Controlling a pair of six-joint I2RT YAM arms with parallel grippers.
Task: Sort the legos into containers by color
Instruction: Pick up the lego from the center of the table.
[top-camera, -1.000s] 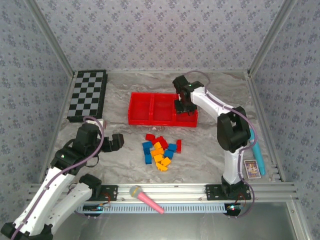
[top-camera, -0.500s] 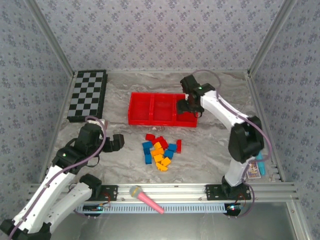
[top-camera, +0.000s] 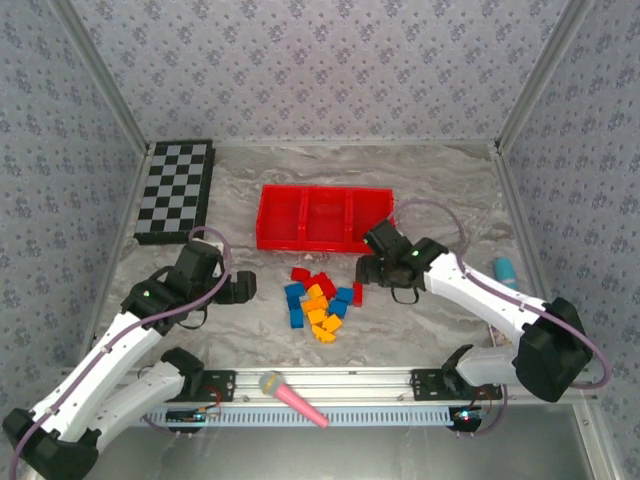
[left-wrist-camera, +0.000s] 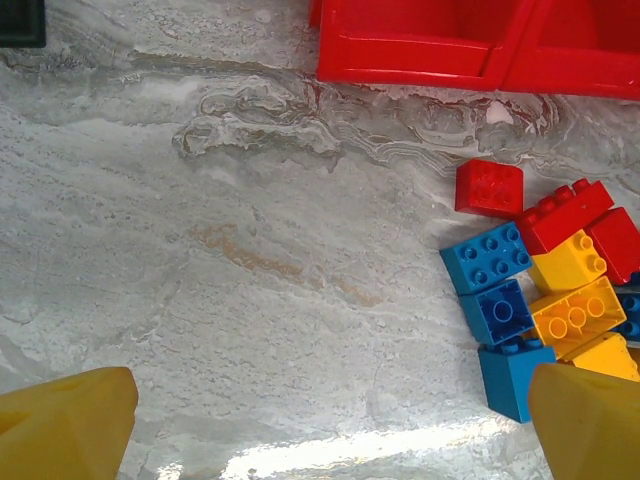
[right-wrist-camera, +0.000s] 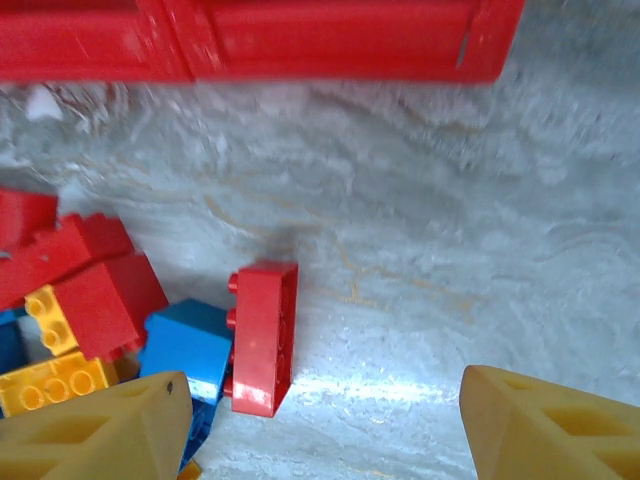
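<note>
The legos (top-camera: 320, 300) lie in a loose pile of red, blue and orange-yellow bricks in front of the red tray (top-camera: 322, 240). Its three compartments stand side by side. My left gripper (top-camera: 243, 287) is open just left of the pile, well above bare table. In the left wrist view the left gripper (left-wrist-camera: 325, 440) holds nothing, and blue bricks (left-wrist-camera: 485, 258) lie beside its right finger. My right gripper (top-camera: 368, 272) is open at the pile's right edge. In the right wrist view the right gripper (right-wrist-camera: 325, 430) spans a red brick (right-wrist-camera: 262, 338) lying on its side.
A black-and-white checkerboard (top-camera: 175, 190) lies at the back left. A pink microphone toy (top-camera: 290, 395) rests on the front rail. A teal object (top-camera: 505, 270) lies by the right wall. Bare marble table (top-camera: 440, 200) spreads to the right of the tray.
My right arm has swung from over the tray's right compartment forward to above the table beside the pile. My left gripper has shifted a little to the right toward the pile.
</note>
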